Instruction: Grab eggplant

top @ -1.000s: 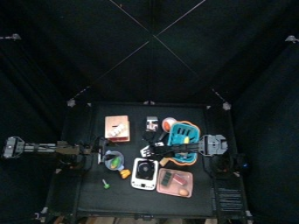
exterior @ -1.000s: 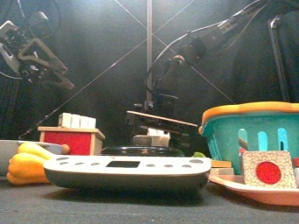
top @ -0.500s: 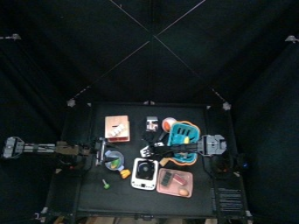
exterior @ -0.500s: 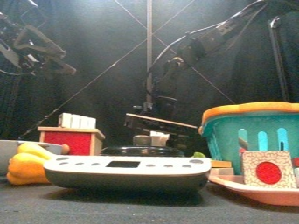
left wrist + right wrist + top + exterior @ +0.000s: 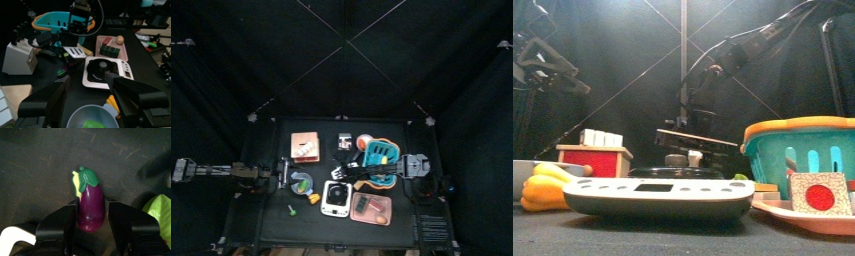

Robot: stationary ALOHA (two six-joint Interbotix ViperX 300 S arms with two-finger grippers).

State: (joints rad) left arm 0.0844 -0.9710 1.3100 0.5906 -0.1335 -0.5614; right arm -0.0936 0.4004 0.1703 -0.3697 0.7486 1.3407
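- Straddling the glossy purple eggplant with green cap (image 5: 91, 207), the right gripper (image 5: 90, 215) has its jaws apart, one on each side of the fruit, not visibly pinching it
- Eggplant lies on the black table (image 5: 40, 163), long axis running straight out between the jaws, cap end farthest from the wrist
- Right arm is far nearer; left gripper (image 5: 90, 95) hangs with jaws spread, well apart, above a grey bowl (image 5: 93, 118)
- Both wrist views show the eggplant; in the front view the white toy cooktop (image 5: 657, 196) and teal basket (image 5: 800, 150) fill the foreground and it cannot be seen
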